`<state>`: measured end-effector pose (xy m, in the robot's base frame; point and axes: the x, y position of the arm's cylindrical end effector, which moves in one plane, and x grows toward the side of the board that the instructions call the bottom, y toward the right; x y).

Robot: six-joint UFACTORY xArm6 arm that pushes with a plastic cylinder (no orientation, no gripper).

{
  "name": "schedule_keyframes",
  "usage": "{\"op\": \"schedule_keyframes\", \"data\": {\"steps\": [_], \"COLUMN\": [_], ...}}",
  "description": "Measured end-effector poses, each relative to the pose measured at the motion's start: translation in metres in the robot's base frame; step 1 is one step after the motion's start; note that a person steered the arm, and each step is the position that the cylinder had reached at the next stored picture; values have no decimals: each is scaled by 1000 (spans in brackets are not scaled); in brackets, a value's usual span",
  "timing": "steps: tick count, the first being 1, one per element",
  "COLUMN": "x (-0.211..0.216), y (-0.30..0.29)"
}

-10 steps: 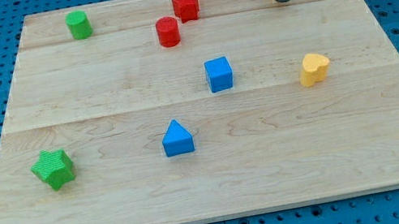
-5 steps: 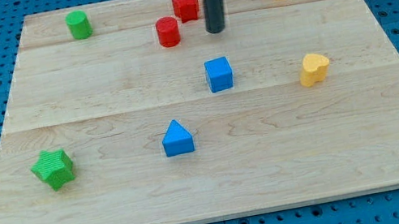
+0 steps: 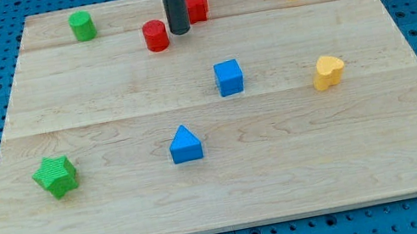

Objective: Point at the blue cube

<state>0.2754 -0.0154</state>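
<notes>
While my tip (image 3: 180, 32) touches red cylinder (image 3: 155, 36) | blue cube (image 3: 228, 77) apart | two blue, no fingers.

The blue cube (image 3: 228, 77) sits flat near the board's middle, untouched.

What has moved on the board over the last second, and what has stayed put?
My tip swept from the view's top right toward the left, past the red star, and now sits beside the red cylinder, which it nudged left. The blue cube, below and to the right of my tip, has not moved; neither have the other blocks.
</notes>
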Motion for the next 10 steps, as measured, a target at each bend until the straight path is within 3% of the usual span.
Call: {"op": "schedule_keyframes", "data": {"steps": [1, 3, 4, 5, 6, 7, 8, 10], "x": [-18, 44, 36, -8, 15, 64, 74, 22], "y": [7, -41, -17, -32, -75, -84, -85, -62]}}
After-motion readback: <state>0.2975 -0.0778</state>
